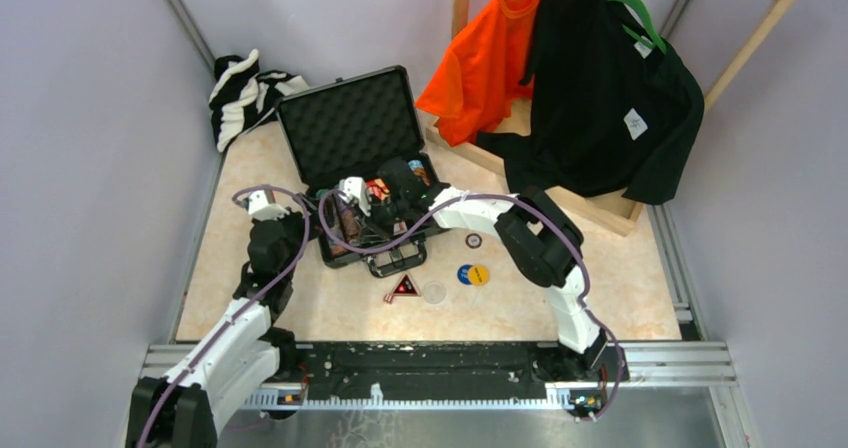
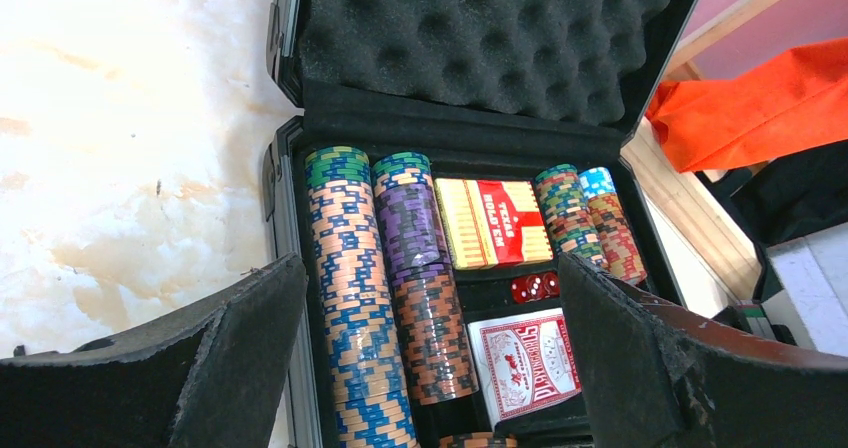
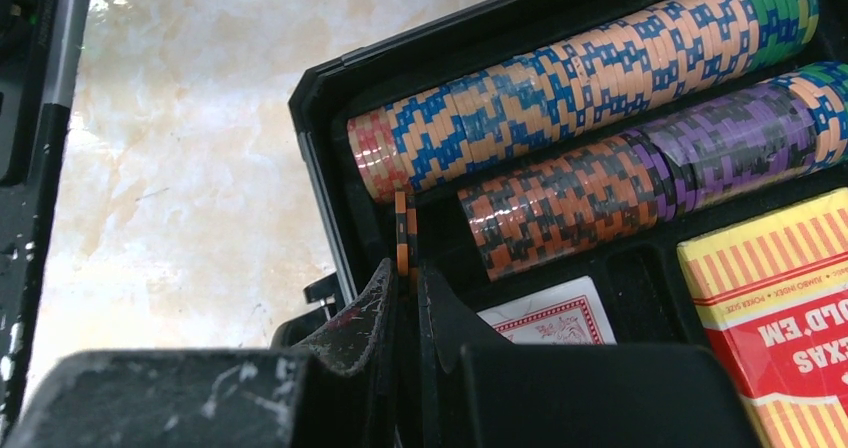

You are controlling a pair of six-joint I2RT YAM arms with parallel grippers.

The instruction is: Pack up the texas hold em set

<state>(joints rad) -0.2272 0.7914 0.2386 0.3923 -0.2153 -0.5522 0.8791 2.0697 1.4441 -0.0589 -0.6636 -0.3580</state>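
one camera looks down on the whole table (image 1: 620, 303) from high up. both wrist cameras sit close over the briefcase (image 1: 345, 123), sharing its chips (image 2: 345, 298).

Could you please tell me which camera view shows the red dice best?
The left wrist view: the dice lie in plain sight in the case, between the Hold'em box and the deck. In the top view the arms cover that part of the case; the right wrist view leaves them out of frame.

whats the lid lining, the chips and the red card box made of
lid lining: looks like matte black foam, going by its egg-crate bumps. chips: clay or plastic composite, dull finish, striped edges; which one is unclear. red card box: likely printed cardboard, with a slight sheen.
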